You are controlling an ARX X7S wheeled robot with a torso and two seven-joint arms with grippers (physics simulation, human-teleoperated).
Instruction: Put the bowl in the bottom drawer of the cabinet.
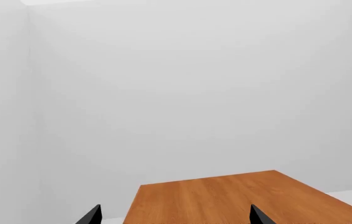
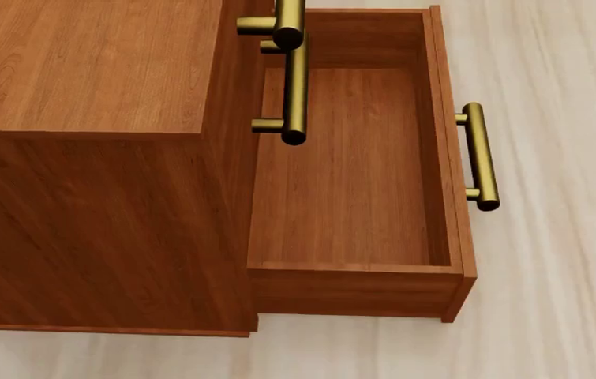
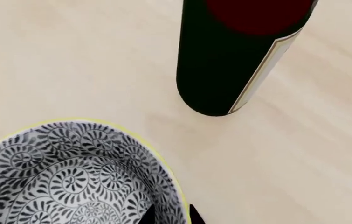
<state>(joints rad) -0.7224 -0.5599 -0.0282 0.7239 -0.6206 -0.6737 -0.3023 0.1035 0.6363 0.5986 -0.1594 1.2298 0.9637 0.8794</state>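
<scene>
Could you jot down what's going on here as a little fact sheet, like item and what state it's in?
cabinet: reddish-brown wood, seen from above
bottom drawer: pulled open, nothing inside
upper drawers: shut, brass handles sticking out
bowl: on a pale surface, not in the drawer yet
bottle: dark, beside the bowl, apart from it
right gripper: fingertips at the bowl's rim, one inside and one outside; grasp unclear
left gripper: open, holding nothing, over the cabinet top
</scene>
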